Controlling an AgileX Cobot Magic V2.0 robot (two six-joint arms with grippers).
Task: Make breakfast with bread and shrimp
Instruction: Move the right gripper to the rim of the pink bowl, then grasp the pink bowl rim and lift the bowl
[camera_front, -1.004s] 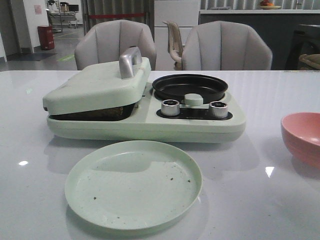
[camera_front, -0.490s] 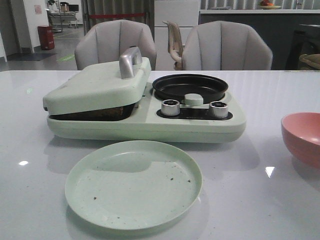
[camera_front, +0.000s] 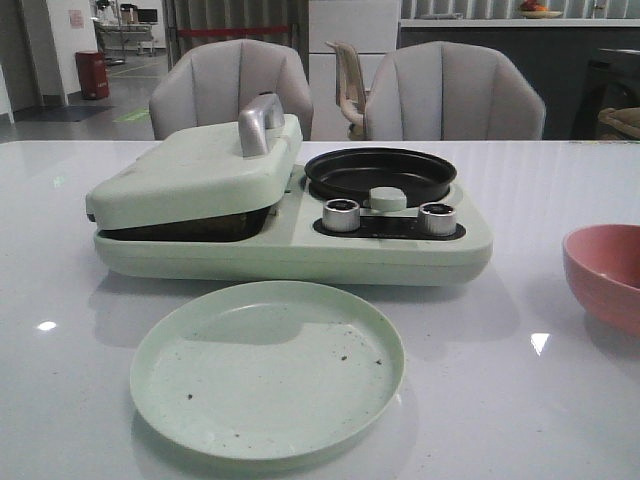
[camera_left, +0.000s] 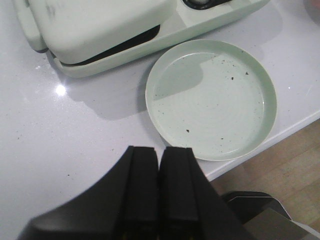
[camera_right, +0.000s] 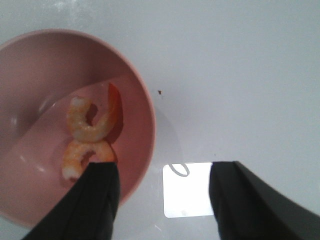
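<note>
Two curled orange-pink shrimp (camera_right: 89, 131) lie in the pink bowl (camera_right: 30, 65), which also shows at the right edge of the front view (camera_front: 605, 270). My right gripper (camera_right: 162, 175) is open above the bowl's rim; one finger hangs over the bowl by the shrimp, the other over the table. My left gripper (camera_left: 161, 160) is shut and empty, above the table near the pale green plate (camera_left: 165, 80). The bread is not visible; the sandwich press lid (camera_front: 190, 170) is nearly closed with something dark inside. Neither gripper shows in the front view.
The pale green breakfast maker (camera_front: 290, 240) stands mid-table with a black frying pan (camera_front: 380, 175) and two knobs (camera_front: 341, 214). The crumb-speckled plate (camera_front: 180, 400) lies in front of it, near the table's front edge (camera_left: 260, 145). Two grey chairs stand behind.
</note>
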